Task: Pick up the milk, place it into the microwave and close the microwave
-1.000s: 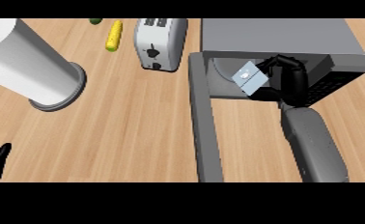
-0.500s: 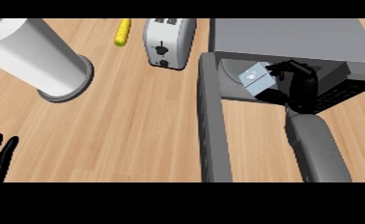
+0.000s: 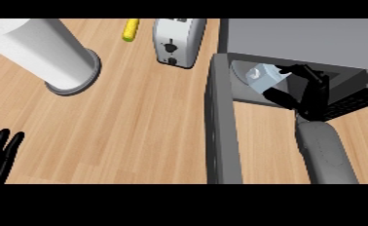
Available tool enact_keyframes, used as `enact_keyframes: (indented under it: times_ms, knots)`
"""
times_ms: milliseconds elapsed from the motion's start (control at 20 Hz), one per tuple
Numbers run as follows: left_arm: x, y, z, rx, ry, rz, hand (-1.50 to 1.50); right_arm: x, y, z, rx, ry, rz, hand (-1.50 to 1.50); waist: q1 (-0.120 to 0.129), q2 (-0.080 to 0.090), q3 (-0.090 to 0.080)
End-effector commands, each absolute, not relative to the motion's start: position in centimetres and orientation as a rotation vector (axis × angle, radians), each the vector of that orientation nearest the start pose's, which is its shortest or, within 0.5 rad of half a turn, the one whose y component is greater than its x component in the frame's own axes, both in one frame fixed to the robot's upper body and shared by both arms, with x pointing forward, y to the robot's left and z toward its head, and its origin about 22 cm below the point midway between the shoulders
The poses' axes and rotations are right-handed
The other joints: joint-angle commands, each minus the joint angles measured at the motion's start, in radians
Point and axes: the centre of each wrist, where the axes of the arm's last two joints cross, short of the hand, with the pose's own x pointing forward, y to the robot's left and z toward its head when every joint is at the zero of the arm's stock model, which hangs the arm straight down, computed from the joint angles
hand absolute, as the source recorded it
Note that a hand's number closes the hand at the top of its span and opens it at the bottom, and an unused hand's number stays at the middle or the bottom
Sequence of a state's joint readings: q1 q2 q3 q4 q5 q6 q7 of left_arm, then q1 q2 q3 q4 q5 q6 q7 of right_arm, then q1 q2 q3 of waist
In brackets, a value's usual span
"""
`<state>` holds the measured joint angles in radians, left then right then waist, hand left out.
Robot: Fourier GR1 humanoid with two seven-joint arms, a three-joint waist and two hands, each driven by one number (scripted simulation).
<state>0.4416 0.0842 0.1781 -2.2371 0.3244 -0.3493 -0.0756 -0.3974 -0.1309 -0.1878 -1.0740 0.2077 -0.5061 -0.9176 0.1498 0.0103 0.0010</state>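
The milk [image 3: 262,75], a small pale carton, sits tilted inside the open microwave [image 3: 287,40], on the left part of its cavity floor near the front opening. The right hand [image 3: 305,91] reaches into the cavity from the near side, its grey forearm [image 3: 327,152] running up from the worktop's near right part. Its thumb and fingers are spread apart and only partly curled. One dark finger lies just below the carton's right side and another stretches past its upper right corner, and whether either touches the carton cannot be told.

The microwave fills the worktop's far right corner. Its door [image 3: 221,122] stands swung out toward the near edge as a long grey slab along the left side of the cavity, between the forearm and the rest of the wooden worktop [image 3: 144,122].

Just left of the microwave, at the far edge, stands a silver toaster [image 3: 176,42], close to the door's hinge end but apart from it. A yellow item with a green tip [image 3: 130,29] lies beside the toaster's left, also at the far edge. A tall white cylinder on a grey round base [image 3: 46,54] stands toward the far left corner, well apart from the microwave.

The left hand [image 3: 9,147] shows at the near left edge, fingers straight and pointing up, resting and holding nothing.
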Motion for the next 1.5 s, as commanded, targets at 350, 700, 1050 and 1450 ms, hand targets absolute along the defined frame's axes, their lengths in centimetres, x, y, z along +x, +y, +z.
enact_keyframes:
  times_ms: [350, 700, 1050, 1450]
  knots:
    - [13.2, 29.1, 9.2, -0.153, -1.943, -0.110, -1.50, 35.6, -24.2, -1.2, -0.754, -2.108, 0.142, -1.50, 0.087, 0.068, -0.002]
    - [13.9, 28.4, 9.5, -0.176, -1.958, -0.145, -1.50, 36.5, -22.0, -1.4, -0.632, -2.072, 0.121, -1.50, 0.092, 0.061, 0.000]
    - [14.5, 27.4, 9.1, -0.181, -1.945, -0.144, -1.50, 41.3, -22.4, 2.7, -0.589, -1.896, 0.166, -1.50, 0.053, 0.055, 0.002]
    - [14.7, 26.3, 9.3, -0.159, -1.948, -0.146, -1.50, 43.6, -22.0, 4.5, -0.567, -1.830, 0.182, -1.50, 0.018, 0.053, 0.005]
